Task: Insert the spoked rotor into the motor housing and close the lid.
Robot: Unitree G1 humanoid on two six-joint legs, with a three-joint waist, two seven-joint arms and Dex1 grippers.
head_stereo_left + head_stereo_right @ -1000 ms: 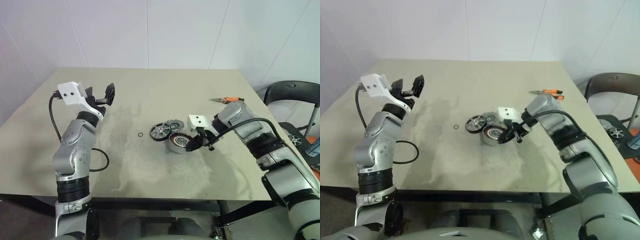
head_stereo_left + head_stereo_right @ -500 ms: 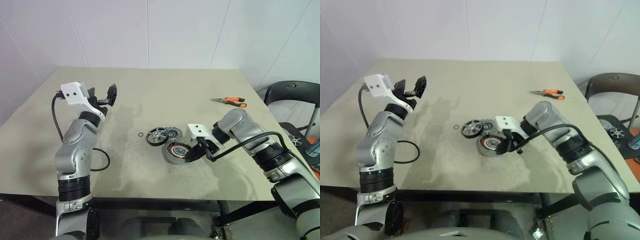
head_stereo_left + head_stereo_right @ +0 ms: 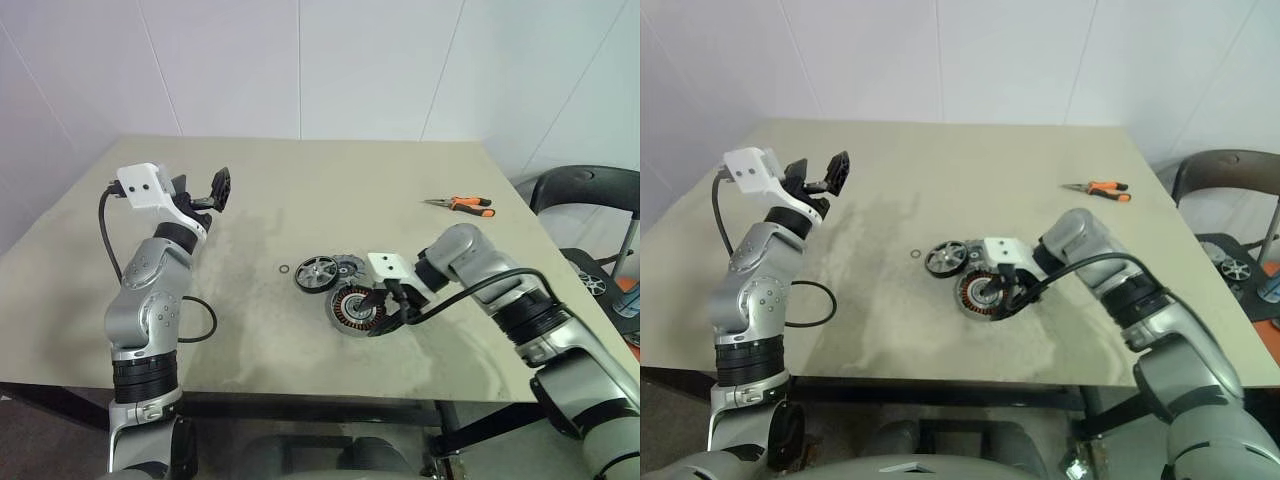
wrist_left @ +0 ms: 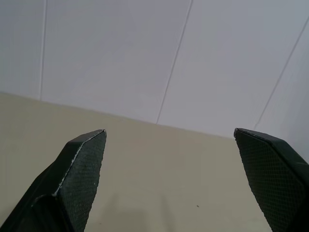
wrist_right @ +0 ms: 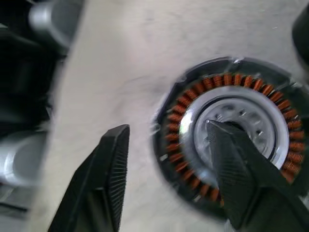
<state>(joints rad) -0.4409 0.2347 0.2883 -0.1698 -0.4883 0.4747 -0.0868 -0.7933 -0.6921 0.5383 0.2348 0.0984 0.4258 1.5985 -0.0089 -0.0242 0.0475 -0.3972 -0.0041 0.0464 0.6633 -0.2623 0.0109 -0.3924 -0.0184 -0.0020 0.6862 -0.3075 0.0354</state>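
Observation:
The motor housing [image 3: 350,309], a dark cup with copper coils [image 5: 193,96] around a metal centre, lies flat on the table. My right gripper [image 3: 386,304] stands open over its right edge: one finger [image 5: 236,169] is over the centre, the other [image 5: 108,179] is outside the rim, clear of it. The shiny spoked rotor [image 3: 316,272] lies just behind and to the left of the housing. The grey notched lid [image 3: 348,267] sits beside it on the right. My left gripper [image 3: 203,190] is held up high at the left, open and empty [image 4: 169,140].
A tiny thin ring [image 3: 284,269] lies left of the rotor. Orange-handled pliers [image 3: 462,204] lie at the far right of the table [image 3: 300,180]. A black cable loop [image 3: 203,318] rests near my left arm. A dark chair [image 3: 585,185] stands beyond the right edge.
My right gripper, which was shut on the housing's rim, has drawn the housing a little toward the near edge and then opened. The left arm has stayed put.

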